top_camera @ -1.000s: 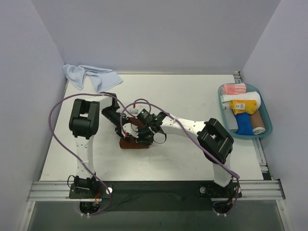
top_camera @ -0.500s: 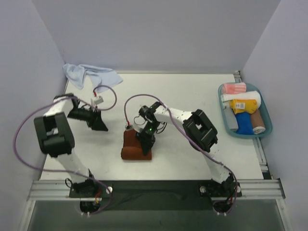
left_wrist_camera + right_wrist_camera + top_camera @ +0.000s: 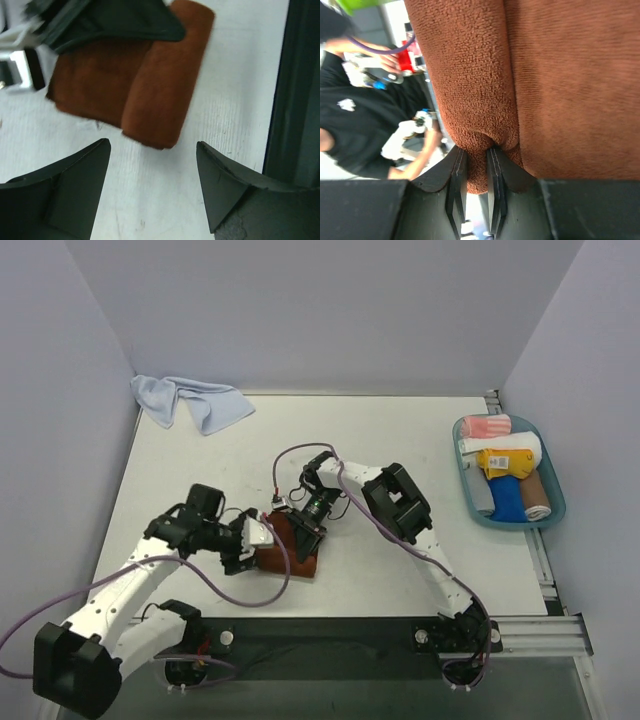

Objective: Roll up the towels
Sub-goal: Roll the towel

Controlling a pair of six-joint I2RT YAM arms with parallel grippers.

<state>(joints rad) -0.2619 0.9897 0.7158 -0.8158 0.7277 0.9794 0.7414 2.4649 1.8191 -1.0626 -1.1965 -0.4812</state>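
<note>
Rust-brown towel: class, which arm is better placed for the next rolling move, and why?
The right arm. The right gripper is shut on a fold of the rust-brown towel, so it can probably roll on from there. The left gripper stands open just short of the roll's end, holding nothing.

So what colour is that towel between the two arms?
The towel is rust-brown; the right wrist view shows it best.

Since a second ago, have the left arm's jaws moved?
Yes. The left jaws came up a little, toward the front edge of the table, beside the brown towel.
</note>
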